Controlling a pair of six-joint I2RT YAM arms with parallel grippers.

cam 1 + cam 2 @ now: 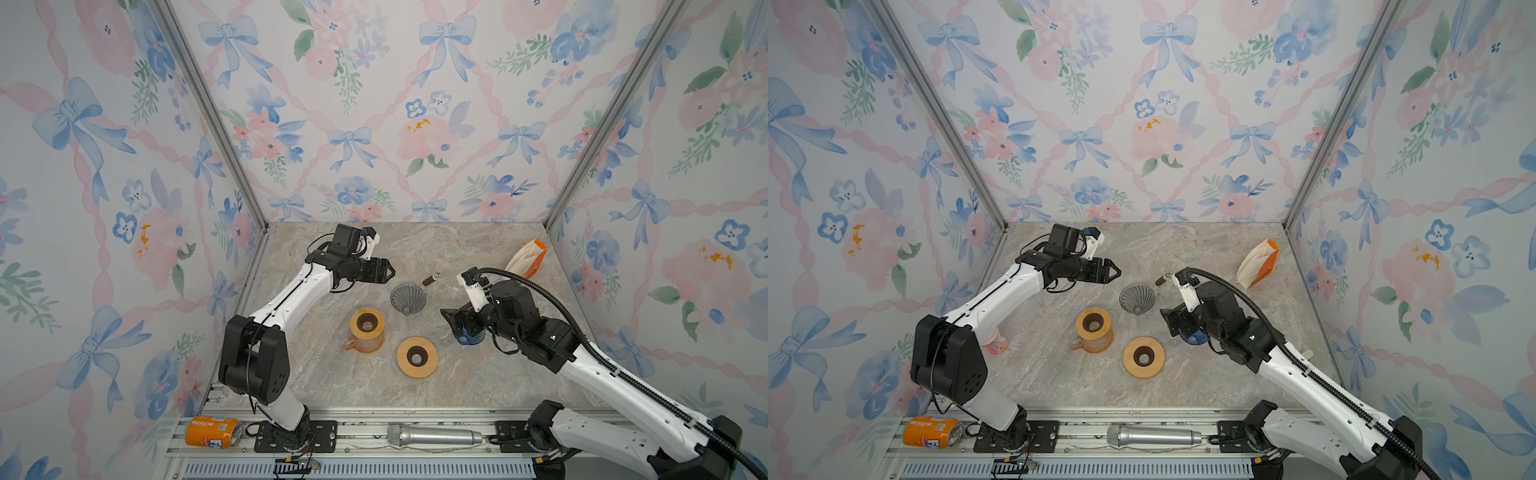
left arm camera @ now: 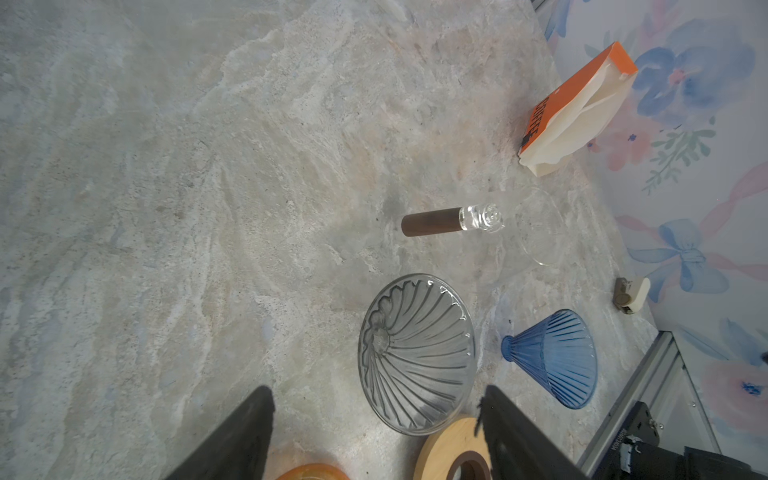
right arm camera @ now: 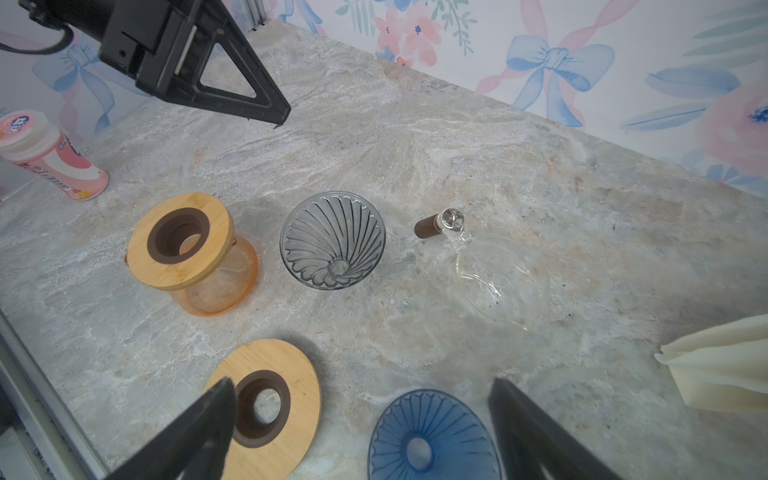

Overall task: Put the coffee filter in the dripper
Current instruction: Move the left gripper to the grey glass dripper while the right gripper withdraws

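An orange soda can (image 1: 212,432) lies on its side on the metal rail (image 1: 357,428) at the front, and a silver microphone (image 1: 434,435) lies on the same rail, well apart from it. A pink-and-white bottle (image 3: 50,158) stands on the marble-patterned tabletop (image 1: 332,386), close to the floral wallpaper (image 1: 374,104).

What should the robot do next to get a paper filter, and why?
Probably the right gripper should swing toward the filter pack on its side. It and the left gripper are open and empty, the filters sit in that pack, and the grey dripper holds none.
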